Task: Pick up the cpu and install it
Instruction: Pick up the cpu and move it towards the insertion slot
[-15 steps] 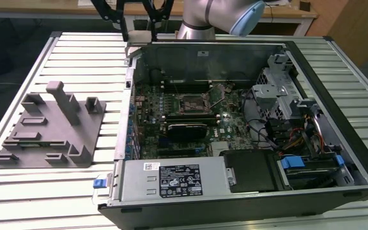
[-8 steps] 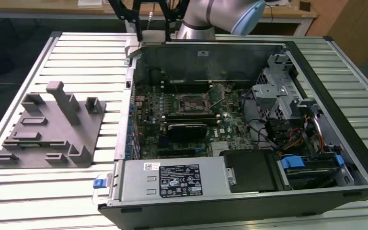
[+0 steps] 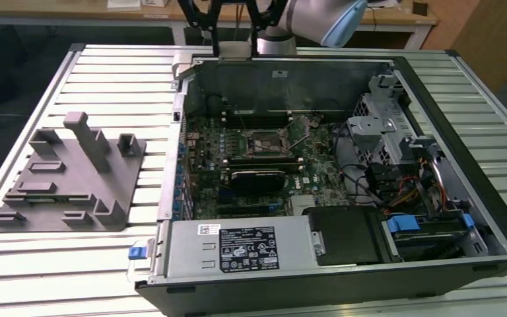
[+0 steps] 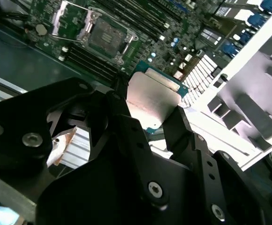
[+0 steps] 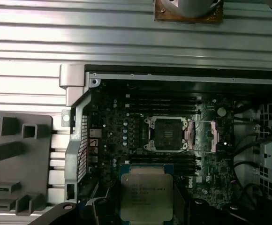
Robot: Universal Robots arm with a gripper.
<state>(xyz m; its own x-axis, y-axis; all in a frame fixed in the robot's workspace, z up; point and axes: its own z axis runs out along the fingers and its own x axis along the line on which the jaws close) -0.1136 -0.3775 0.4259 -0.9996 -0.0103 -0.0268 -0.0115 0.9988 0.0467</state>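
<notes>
Room first: black-and-silver open-sided metal computer case (image 3: 430,99) lies on ribbed silver metal table (image 3: 103,72). In exterior view its rear wall runs along 12 o'clock, silver drive cage (image 3: 381,125) stands at 3 o'clock, and grey power supply box (image 3: 236,247) closes the 6 o'clock edge. Silver-framed square motherboard socket (image 3: 263,142) sits mid-board w/ its cover plate swung aside. Memory slots lie just at its 12 o'clock and a black rectangular block (image 3: 255,179) just at its 6 o'clock, so the open way in is from above. Grey plastic fixture block (image 3: 68,178) w/ upright posts rests at 9 o'clock, well apart from case. Arm stands at 12 o'clock, its black two-finger gripper (image 3: 234,41) pointing down over the rear wall's top edge, above the board and not touching it. Fingers (image 4: 122,117) are clamped on opposite edges of the small flat square cpu (image 4: 152,101) w/ silver-white metal top and green rim. Cpu is held flat, metal top up. It is near-square, so no clear long axis. In the first wrist view its edges run parallel to the socket frame's, w/ memory slots between the two.
</notes>
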